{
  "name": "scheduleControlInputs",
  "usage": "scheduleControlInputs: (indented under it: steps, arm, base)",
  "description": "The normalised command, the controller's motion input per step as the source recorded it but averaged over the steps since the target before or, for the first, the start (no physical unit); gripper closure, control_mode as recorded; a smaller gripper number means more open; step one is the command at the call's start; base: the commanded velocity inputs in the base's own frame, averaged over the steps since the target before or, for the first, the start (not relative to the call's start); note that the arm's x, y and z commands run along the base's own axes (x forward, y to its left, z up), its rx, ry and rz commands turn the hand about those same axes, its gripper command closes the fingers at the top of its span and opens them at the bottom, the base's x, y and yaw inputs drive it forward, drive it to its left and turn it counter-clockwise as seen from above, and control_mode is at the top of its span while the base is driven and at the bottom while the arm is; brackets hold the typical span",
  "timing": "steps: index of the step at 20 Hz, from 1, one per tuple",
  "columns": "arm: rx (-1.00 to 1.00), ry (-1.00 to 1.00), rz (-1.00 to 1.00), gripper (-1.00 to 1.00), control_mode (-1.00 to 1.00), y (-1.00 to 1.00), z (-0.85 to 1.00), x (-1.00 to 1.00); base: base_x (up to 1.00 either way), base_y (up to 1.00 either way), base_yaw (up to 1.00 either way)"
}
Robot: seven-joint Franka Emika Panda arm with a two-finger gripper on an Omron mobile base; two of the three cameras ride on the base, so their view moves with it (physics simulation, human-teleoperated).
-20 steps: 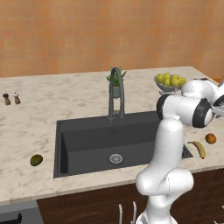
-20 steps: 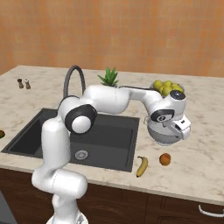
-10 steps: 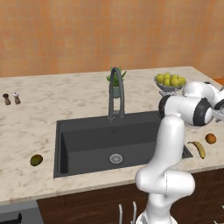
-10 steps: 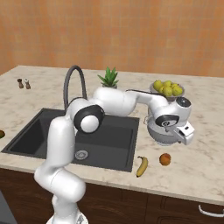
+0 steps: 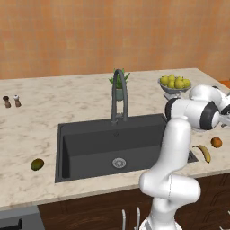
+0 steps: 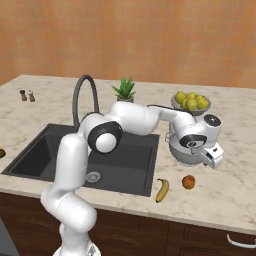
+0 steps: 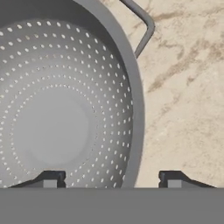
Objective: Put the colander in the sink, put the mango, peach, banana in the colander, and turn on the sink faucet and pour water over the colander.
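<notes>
Marble counter (image 6: 235,185) surrounded an empty sink (image 5: 96,143). At its three o'clock stood the colander (image 7: 61,118), the gripper (image 7: 109,179) straddling its rim, fingers spread, nothing gripped. Mango (image 5: 37,164), peach (image 6: 188,182) and banana (image 6: 161,190) lay loose; faucet (image 5: 119,96) looked dry.
</notes>
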Motion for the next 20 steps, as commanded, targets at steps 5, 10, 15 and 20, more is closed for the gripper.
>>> scheduleControlInputs:
  steps: [5, 10, 15, 20]
  arm:
    - [0.00, 0.00, 0.00, 1.00, -1.00, 0.00, 0.00, 0.00]
    - [0.00, -0.01, 0.00, 1.00, -1.00, 0.00, 0.09, 0.03]
    - [0.03, -0.07, 0.00, 1.00, -1.00, 0.00, 0.56, 0.00]
    - [0.01, -0.01, 0.02, 1.00, -1.00, 0.26, 0.44, -0.19]
  base:
    - [0.00, 0.00, 0.00]
    - [0.00, 0.00, 0.00]
    - [0.00, 0.00, 0.00]
    - [0.00, 0.00, 0.00]
